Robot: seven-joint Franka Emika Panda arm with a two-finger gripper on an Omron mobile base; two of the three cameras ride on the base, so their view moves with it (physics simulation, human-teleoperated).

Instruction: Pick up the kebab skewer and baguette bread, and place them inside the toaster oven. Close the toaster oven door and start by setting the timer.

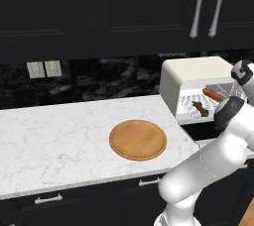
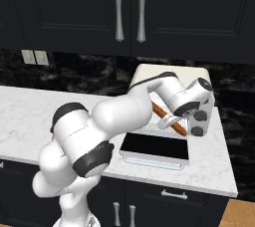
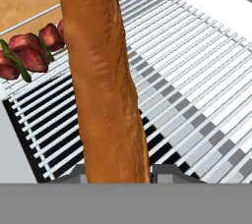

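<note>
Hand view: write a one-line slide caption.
Claw holds the baguette bread over the toaster oven's wire rack, where the kebab skewer lies.

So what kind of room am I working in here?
A home-style kitchen, by the look of it: white marble counter, dark cabinets above it, and a cream toaster oven standing open on the counter.

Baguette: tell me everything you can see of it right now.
The baguette is a long, slender orange-brown bread stick with a rough, crusty-looking surface. It sits between the fingers of the gripper, which are closed on its near end, and stretches away over the wire rack inside the open toaster oven. From the base cameras it slants across the rack. The kebab skewer lies on the rack beside it.
</note>
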